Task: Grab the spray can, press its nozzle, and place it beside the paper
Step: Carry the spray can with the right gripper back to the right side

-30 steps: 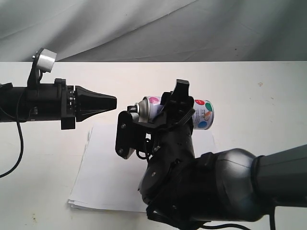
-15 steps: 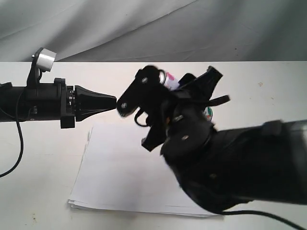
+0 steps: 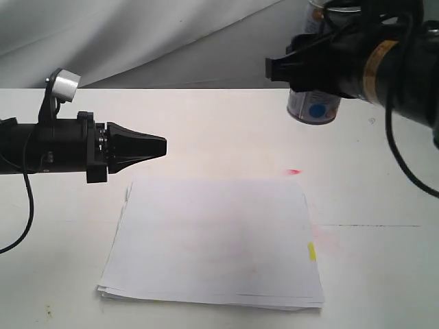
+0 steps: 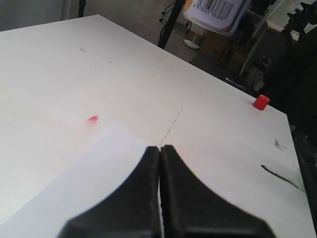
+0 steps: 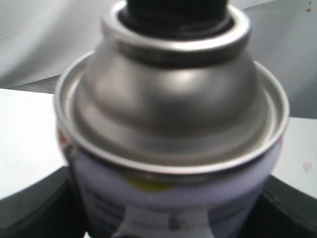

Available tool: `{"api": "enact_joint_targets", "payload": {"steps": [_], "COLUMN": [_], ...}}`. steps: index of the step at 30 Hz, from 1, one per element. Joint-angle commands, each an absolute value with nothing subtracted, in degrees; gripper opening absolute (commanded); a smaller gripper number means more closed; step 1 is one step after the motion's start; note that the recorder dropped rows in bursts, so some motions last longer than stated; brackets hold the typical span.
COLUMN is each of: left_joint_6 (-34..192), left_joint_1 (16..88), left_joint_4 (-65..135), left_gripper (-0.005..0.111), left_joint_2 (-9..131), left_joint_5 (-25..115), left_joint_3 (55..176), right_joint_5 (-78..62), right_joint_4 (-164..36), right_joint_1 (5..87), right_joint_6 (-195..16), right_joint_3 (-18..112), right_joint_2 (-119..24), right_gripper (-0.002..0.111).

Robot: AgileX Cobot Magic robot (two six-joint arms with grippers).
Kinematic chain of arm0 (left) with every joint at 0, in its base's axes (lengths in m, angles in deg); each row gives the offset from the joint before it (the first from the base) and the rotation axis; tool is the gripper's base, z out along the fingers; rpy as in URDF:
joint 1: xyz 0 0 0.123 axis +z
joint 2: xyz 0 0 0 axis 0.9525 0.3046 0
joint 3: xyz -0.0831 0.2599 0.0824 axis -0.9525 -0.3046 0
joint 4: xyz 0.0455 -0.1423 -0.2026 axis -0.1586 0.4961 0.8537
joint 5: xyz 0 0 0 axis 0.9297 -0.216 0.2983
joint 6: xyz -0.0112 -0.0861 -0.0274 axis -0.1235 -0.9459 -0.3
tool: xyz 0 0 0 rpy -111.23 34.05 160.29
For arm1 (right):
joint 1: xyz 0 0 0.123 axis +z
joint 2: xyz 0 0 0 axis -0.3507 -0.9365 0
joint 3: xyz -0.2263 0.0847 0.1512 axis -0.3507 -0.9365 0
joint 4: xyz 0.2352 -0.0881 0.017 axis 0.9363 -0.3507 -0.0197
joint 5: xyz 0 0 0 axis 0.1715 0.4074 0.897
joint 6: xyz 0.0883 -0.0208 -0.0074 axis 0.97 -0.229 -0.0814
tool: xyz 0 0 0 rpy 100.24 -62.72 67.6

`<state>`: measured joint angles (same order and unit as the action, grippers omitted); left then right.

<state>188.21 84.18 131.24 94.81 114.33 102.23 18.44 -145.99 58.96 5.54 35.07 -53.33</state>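
Note:
The spray can (image 3: 314,110) hangs upright in the air at the back right, a blue dot low on its label, with my right gripper (image 3: 319,67) shut round its body. The right wrist view is filled by its silver dome (image 5: 171,99), the black nozzle (image 5: 178,11) at the top, and dark fingers (image 5: 29,210) on both sides. The paper (image 3: 216,240) lies on the table's front middle, a yellow mark (image 3: 311,251) at its right edge. My left gripper (image 3: 164,146) is shut and empty, hovering by the paper's far left corner; its tips (image 4: 160,148) are pressed together over the paper (image 4: 94,171).
A small red spot (image 3: 293,171) marks the white table (image 3: 219,130) just beyond the paper's far right corner. A red cap (image 4: 261,102) sits near the table's edge in the left wrist view. A grey cloth (image 3: 171,41) hangs behind the table.
My right arm has swung from over the paper up to the back right, carrying the can and turning it upright. The red spot is now uncovered. The left arm has stayed still.

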Motion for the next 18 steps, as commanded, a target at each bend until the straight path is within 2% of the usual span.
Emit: {"api": "enact_joint_targets", "payload": {"steps": [1,6,18], "left_joint_6": [187.6,187.6,187.7], "left_joint_1": [84.2,84.2,84.2], "left_joint_4": [131.7,131.7,131.9], "left_gripper": [0.0,0.0,0.0], "left_joint_2": [94.3,94.3,94.3], "left_joint_5": [115.1,115.1,115.1], "left_joint_3": [101.9,101.9,101.9], "right_joint_5": [15.0,16.5,28.8], "right_joint_4": [-148.3,-163.2,-163.7], "right_joint_1": [56.2,56.1,55.9], "right_joint_6": [11.1,30.1,30.5], "right_joint_3": [29.4,19.7,15.4], "right_joint_2": [-52.6,-52.6,-54.2], "right_gripper": [0.0,0.0,0.0]}}
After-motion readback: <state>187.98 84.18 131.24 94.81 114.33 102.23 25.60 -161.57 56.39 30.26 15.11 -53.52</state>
